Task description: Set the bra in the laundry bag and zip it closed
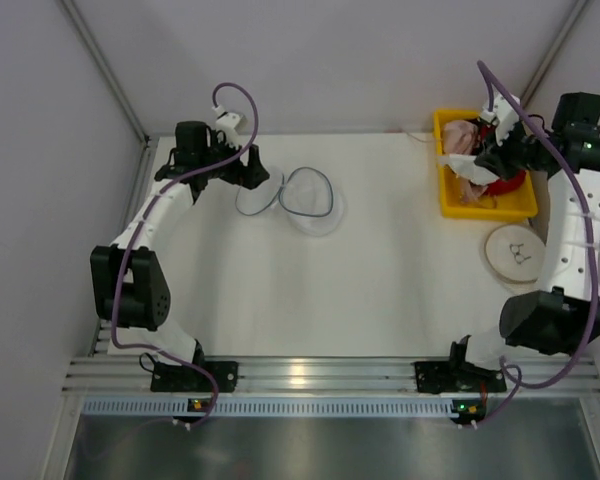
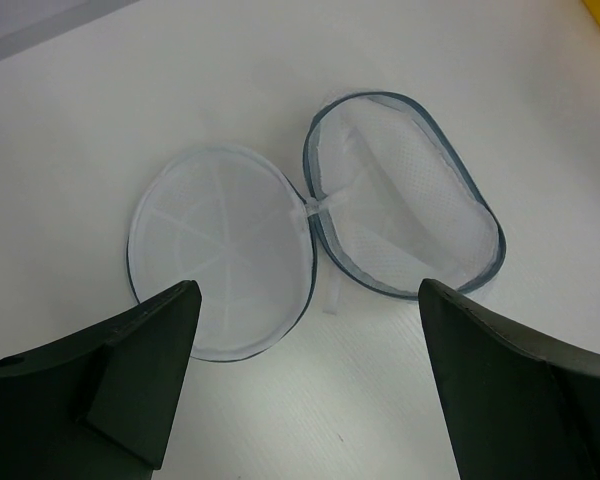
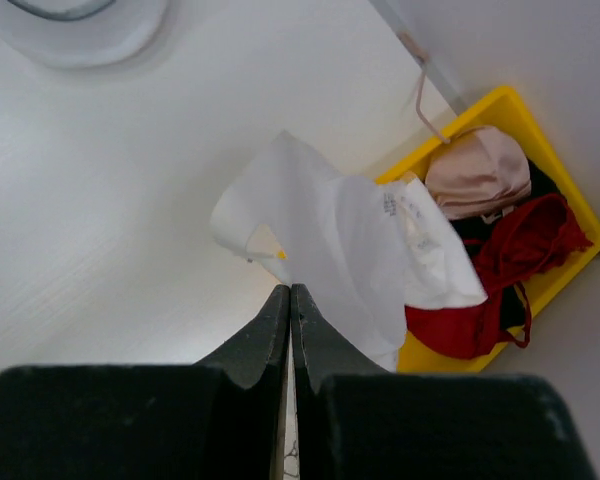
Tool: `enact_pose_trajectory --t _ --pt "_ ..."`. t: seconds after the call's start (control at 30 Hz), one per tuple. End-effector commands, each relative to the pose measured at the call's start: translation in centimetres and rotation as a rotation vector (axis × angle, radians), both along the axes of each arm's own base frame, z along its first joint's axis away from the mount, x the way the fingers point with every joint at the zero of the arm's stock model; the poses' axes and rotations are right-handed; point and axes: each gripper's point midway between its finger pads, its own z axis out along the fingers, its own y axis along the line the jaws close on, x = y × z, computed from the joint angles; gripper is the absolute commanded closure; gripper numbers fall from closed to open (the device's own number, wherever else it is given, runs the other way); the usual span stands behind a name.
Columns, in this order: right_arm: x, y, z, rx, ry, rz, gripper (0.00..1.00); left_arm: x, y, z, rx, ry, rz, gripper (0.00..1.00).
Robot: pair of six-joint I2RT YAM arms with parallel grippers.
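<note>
Right tool (image 3: 290,292) pinches the bra (image 3: 350,240); left tool (image 2: 308,290) hangs spread over the open laundry bag (image 2: 400,200).

The white bra is lifted at the near edge of the yellow bin (image 3: 552,132), its fabric caught between fingers pressed tightly together, with a pink garment (image 3: 477,172) and a red garment (image 3: 525,240) lying in the bin behind it. The mesh bag lies unzipped on the counter (image 1: 380,290), its two round halves side by side, well apart from the bra. A cream pouch (image 1: 515,252) sits near the bin.

Bright, even light; soft shadows.
</note>
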Motion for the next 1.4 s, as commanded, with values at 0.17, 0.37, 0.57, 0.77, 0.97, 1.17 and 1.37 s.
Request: enact_pose_trajectory --t 0.17,0.37,0.57,0.77,0.97,1.17,1.37 --pt "-8.2 10.9 -0.7 0.156 0.091 0.213 1.0 -1.8 -0.3 4.3 -0.018 -0.111 -0.052 0.04" --pt "-11.1 21.0 -7.9 0.243 0.262 0.381 1.0 -3.1 0.2 4.0 0.004 -0.099 -0.041 0.04" --pt "-9.7 30.0 -11.9 0.408 0.388 0.391 1.0 -5.2 0.9 3.3 -0.005 -0.05 0.0 0.03" --pt "-7.5 35.4 -10.3 0.491 0.451 0.404 0.66 -8.4 1.1 1.8 -0.025 0.028 -0.01 0.02" --pt "-1.3 26.8 -9.8 0.47 0.458 0.134 0.63 -11.2 0.8 -0.3 0.007 0.065 -0.093 0.03" --pt "0.4 14.3 -14.9 0.227 0.472 -0.145 0.64 -13.4 -0.6 -5.7 0.172 0.136 -0.217 0.06" --pt "-2.2 9.1 -19.1 0.019 0.545 -0.204 0.65 -14.8 -4.7 -11.5 0.291 0.265 -0.332 0.11"
